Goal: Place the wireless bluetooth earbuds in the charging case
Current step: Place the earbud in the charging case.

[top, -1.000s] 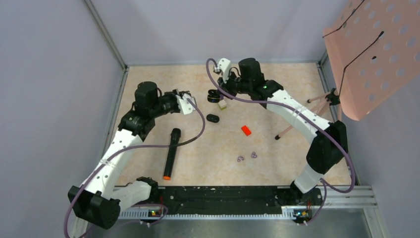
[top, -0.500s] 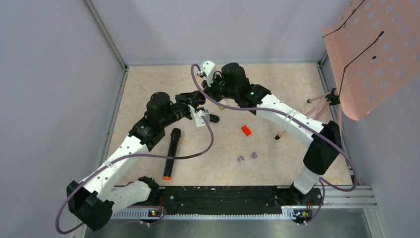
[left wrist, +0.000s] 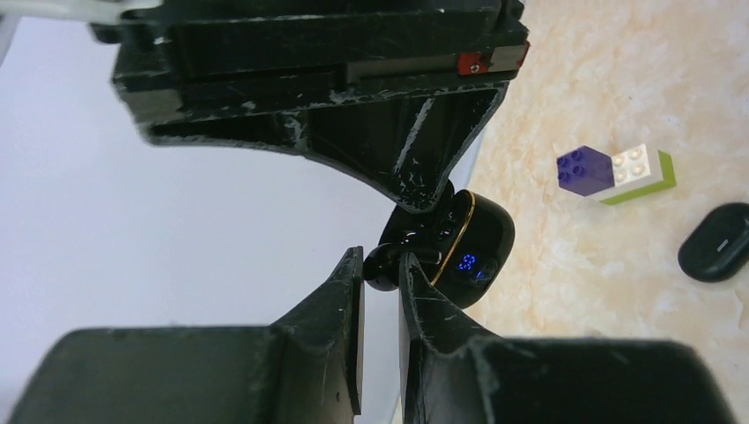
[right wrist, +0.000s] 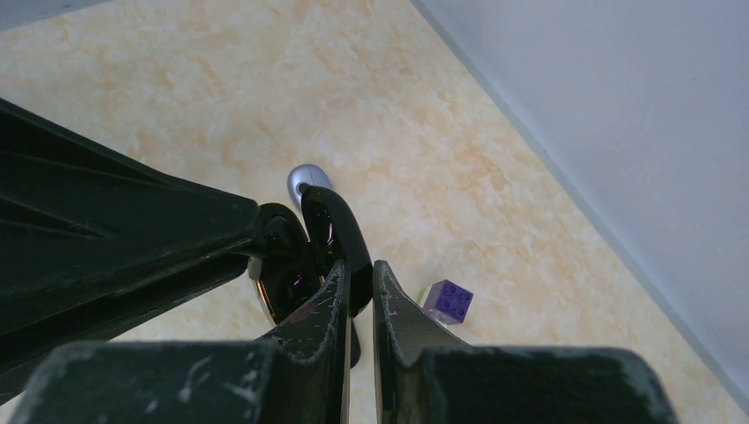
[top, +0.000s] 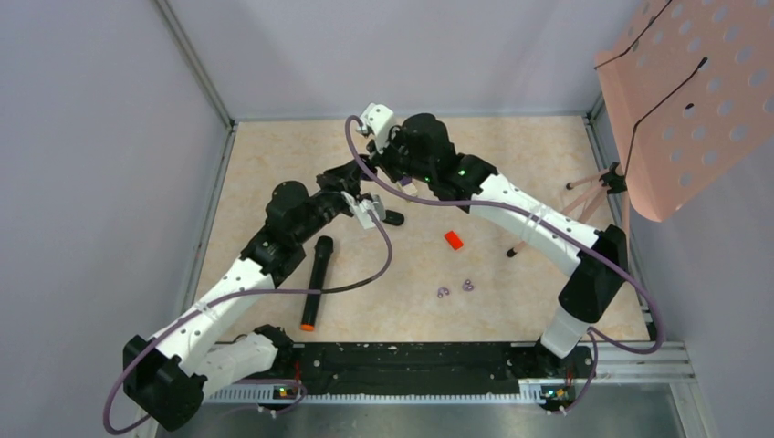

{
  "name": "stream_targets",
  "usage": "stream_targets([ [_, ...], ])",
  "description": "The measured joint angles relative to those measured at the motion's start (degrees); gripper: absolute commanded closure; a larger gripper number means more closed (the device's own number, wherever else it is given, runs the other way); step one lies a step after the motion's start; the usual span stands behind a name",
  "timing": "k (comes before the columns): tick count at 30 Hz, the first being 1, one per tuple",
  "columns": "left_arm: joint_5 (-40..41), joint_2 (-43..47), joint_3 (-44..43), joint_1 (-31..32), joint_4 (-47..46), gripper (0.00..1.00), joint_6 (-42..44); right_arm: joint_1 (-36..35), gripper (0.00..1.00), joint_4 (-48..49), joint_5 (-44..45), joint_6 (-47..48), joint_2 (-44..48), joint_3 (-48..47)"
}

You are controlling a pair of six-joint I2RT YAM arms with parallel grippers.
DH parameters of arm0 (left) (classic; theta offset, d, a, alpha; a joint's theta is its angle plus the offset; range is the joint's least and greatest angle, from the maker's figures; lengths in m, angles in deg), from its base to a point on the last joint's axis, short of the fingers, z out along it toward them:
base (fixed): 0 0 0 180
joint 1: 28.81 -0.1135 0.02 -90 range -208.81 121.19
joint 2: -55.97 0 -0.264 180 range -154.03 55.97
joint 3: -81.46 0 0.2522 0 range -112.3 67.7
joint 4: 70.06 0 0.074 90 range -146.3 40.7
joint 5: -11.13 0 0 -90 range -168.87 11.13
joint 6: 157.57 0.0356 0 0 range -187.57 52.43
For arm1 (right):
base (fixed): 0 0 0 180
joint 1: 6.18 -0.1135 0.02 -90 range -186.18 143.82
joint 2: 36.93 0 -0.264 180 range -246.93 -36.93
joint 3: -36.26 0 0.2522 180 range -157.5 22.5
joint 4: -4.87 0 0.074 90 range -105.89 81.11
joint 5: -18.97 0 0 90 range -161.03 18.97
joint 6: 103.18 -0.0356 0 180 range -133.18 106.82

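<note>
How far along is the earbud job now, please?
Done: the charging case is open, clamped by the right gripper. In hand: the left gripper pinches one earbud at its mouth. Left: seating it. I cannot tell whether another is already inside.

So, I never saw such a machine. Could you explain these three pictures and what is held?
These are two robot arms bolted at the near edge of a table. One picture looks down from above; the other two come from a camera on each wrist. The left hand is shut on a tiny black earbud. The right hand holds the open charging case close beside it. On the table lie a black microphone, a red block, small purple rings, toy bricks and a black oval object.
</note>
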Motion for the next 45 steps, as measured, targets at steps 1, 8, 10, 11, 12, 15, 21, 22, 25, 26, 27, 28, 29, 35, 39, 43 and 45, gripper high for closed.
stream_targets([
  [1,0.0,0.6,0.4,0.0,-0.7,1.0,-0.6,-0.2,1.0,-0.3,0.2,0.0,0.0,-0.4],
  [8,-1.1,4.5,3.6,0.0,-5.0,1.0,-1.2,-0.3,1.0,-1.8,2.3,2.1,0.2,-3.3],
  [10,-1.8,4.9,3.6,0.0,-5.2,1.0,-1.0,-0.3,1.0,-1.2,2.7,3.7,0.5,-2.7],
  [11,-2.2,5.0,3.6,0.0,-5.2,1.0,-0.8,-0.3,1.0,-1.0,2.9,4.6,0.8,-2.2],
  [12,-2.9,5.1,3.6,0.0,-5.4,1.0,0.1,-0.3,1.0,-0.8,3.0,5.3,1.0,-1.8],
  [15,-4.6,5.3,4.7,0.0,-7.8,1.0,3.1,-0.4,1.0,-0.2,3.1,7.2,1.6,-0.6],
  [21,-5.9,5.0,5.6,0.0,-10.0,1.0,8.3,-1.1,1.0,1.4,3.1,10.5,2.7,0.6],
  [22,-5.9,4.9,5.6,0.0,-10.5,1.0,8.8,-1.4,1.0,1.8,3.0,10.8,2.8,0.7],
  [25,-6.2,4.3,5.6,0.0,-11.8,1.0,10.4,-2.2,1.0,2.2,3.0,11.7,2.9,0.8],
  [26,-6.3,4.2,5.6,0.1,-12.0,1.0,10.8,-2.5,1.0,2.4,3.0,12.0,2.9,0.8],
  [27,-6.3,4.0,5.6,0.1,-12.2,1.0,11.1,-2.7,1.0,2.7,3.0,12.1,2.9,0.8],
  [28,-6.3,3.9,5.6,0.1,-12.2,1.0,11.3,-2.8,1.0,3.0,2.9,12.1,2.9,0.8],
  [29,-6.5,3.9,5.6,0.2,-12.2,1.0,11.6,-2.9,1.0,3.1,2.9,12.1,2.9,0.8],
  [35,-6.3,3.2,5.6,1.3,-12.3,1.0,13.6,-3.0,1.0,3.3,2.8,12.1,2.9,0.8],
  [39,-5.5,1.8,5.6,2.1,-12.4,1.0,14.7,-3.0,1.0,3.2,2.6,12.2,2.9,0.8],
  [43,-3.9,0.6,5.6,2.4,-12.5,1.0,16.2,-3.0,1.0,3.2,2.4,12.6,2.9,0.8],
  [45,-3.1,0.3,5.6,2.5,-12.9,1.0,16.8,-3.0,1.0,3.1,2.4,12.7,2.9,0.8],
])
